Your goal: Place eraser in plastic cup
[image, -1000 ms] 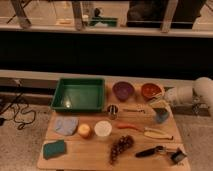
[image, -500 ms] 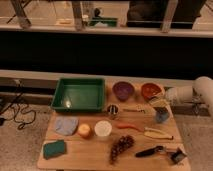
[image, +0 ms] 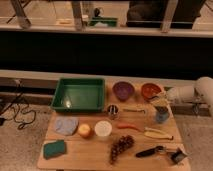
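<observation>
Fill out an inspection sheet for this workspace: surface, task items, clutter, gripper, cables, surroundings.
Surface: wooden table, crowded with items.
Job's things: plastic cup upright near the right edge; eraser cannot be made out.
Clutter: green tray, purple bowl, orange bowl, metal cup, white tub, round fruit, blue cloth, green sponge, grapes, banana, black-handled tool.
Gripper: gripper just above the plastic cup, on a white arm reaching in from the right.
Cables: black cables on the floor left of the table.
Surroundings: dark wall behind the table, a ledge and framed glass above.
</observation>
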You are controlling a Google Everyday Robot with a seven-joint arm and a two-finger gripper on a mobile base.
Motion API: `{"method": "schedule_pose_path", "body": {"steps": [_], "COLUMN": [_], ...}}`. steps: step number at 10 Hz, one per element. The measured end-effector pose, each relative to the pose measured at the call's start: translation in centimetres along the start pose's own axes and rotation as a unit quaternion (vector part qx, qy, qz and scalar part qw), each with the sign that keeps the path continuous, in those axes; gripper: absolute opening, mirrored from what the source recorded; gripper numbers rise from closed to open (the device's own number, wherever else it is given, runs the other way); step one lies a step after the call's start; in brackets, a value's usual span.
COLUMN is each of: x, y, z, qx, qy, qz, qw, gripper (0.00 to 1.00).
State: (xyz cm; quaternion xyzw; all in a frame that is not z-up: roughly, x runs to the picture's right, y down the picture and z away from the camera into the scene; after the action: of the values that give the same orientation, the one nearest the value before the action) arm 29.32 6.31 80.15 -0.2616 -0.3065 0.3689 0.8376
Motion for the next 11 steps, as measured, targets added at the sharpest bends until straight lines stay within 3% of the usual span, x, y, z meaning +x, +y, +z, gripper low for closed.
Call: {"method": "schedule_pose_path", "body": {"steps": [11], "x": [0.39], "y": [0.08], "z": [-0.13], "qx": [-0.004], "qy": [-0.004], "qz": [0.006], "qw": [1.0], "gripper": [0.0]}}
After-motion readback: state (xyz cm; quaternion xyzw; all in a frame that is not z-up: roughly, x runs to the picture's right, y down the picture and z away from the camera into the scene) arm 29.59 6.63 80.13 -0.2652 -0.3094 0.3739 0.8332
